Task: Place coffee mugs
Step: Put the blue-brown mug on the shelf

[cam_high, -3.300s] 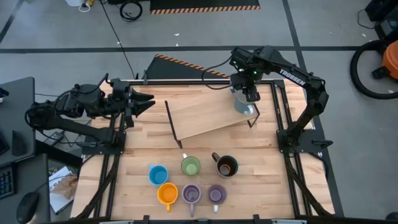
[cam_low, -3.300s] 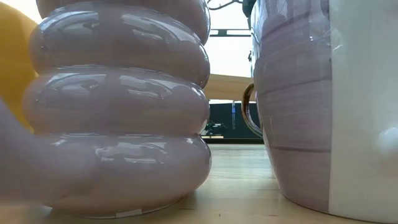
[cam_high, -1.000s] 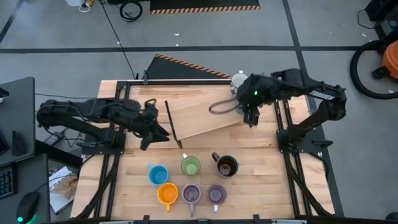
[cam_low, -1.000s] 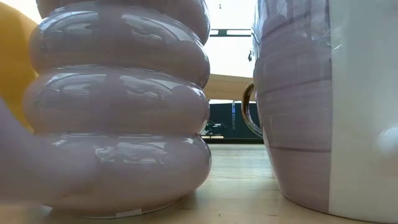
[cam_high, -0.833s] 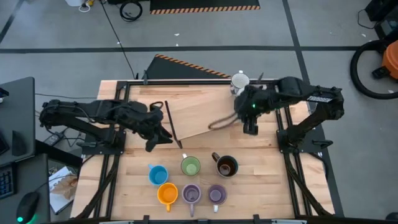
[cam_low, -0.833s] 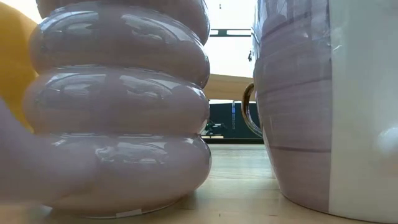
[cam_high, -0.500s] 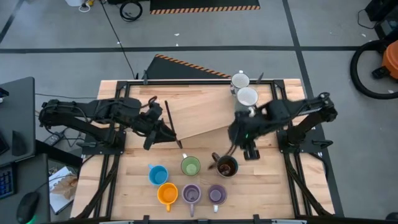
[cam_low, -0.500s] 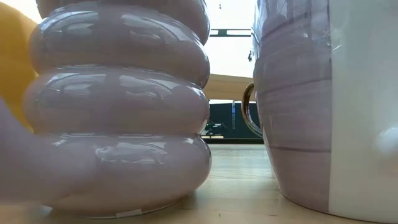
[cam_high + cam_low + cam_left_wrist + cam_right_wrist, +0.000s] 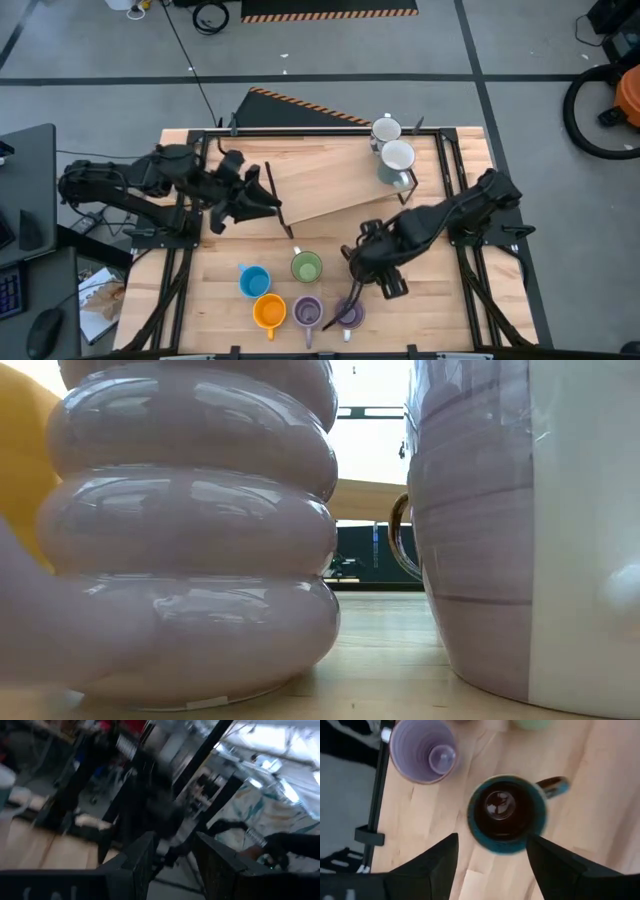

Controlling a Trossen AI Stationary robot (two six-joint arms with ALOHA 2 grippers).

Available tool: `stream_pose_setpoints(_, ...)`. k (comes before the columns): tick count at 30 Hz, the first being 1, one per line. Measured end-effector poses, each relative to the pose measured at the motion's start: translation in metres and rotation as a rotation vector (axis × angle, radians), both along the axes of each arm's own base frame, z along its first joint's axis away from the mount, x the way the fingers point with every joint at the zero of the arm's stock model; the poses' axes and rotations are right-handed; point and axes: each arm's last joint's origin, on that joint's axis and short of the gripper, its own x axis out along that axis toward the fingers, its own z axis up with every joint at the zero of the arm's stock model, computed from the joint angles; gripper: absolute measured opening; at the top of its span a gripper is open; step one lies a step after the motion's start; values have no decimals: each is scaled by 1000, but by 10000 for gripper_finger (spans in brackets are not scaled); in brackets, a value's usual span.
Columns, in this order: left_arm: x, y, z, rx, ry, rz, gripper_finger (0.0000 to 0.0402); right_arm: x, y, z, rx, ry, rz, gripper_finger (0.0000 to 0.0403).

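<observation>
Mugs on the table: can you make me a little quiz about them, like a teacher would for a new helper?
1. True or false: the orange mug stands on the raised wooden board.
2. Pick one: which mug do the right arm's fingers hang over, spread apart? A. the blue one. B. the dark brown mug. C. the green one.
3. Fill in: the number of purple mugs near the table's front edge is ____.

Key
1. False. It stands on the tabletop, in the front row.
2. B.
3. Two.
</observation>
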Motion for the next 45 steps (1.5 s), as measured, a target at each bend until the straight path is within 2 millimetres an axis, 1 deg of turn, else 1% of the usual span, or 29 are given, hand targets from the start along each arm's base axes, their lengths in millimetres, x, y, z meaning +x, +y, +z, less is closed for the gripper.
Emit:
stream_pose_setpoints(5, -7, 1, 4, -2, -25, 0, 151, 7, 19, -27, -42, 62, 92, 240)
stream_pose_setpoints(9, -12, 2, 8, -3, -47, 0, 151, 6, 26, -51, -47, 113, 126, 230)
stream_pose_setpoints(16, -21, 3, 16, 39, -126, 6, 151, 6, 26, -91, -24, 112, 152, 201)
stream_pose_setpoints(20, -25, 3, 20, 55, -168, 10, 151, 0, 24, -116, -40, 136, 168, 189)
stream_pose_setpoints(25, -25, 3, 21, 55, -174, 11, 151, -6, 20, -135, -111, 143, 194, 176)
stream_pose_setpoints(29, -25, 3, 20, 57, -174, 11, 151, -5, 20, -141, -125, 97, 248, 163)
stream_pose_setpoints(33, -25, 3, 20, 57, -172, 11, 151, -2, 21, -142, -113, 68, 260, 145)
stream_pose_setpoints(39, -24, 3, 20, 56, -171, 11, 151, -3, 20, -142, -114, 79, 258, 95)
stream_pose_setpoints(42, -24, 3, 20, 56, -170, 11, 151, -2, 20, -136, -119, 93, 253, 68)
stream_pose_setpoints(45, -24, 3, 20, 57, -170, 12, 151, -2, 21, -124, -117, 119, 250, 46)
